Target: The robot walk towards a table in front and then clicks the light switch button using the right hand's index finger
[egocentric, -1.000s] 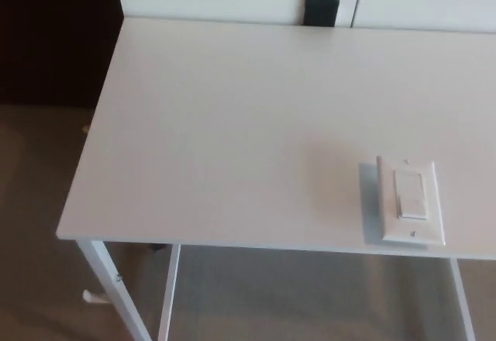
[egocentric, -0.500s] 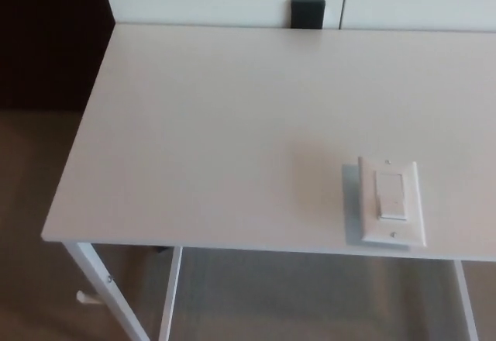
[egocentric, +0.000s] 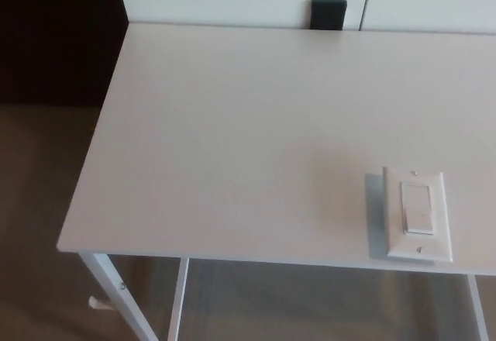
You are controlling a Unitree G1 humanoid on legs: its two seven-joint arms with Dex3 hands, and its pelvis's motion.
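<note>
Head view has swung; I see the switch (egocentric: 417,213) near the desk (egocentric: 232,139) edge, neither hand visible, fingers unknowable.

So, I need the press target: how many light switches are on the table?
1. The light switch lies flat near the table's front right edge; none looks hidden.

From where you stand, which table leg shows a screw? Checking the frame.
The angled front-left leg; the vertical leg beside it shows none.
</note>
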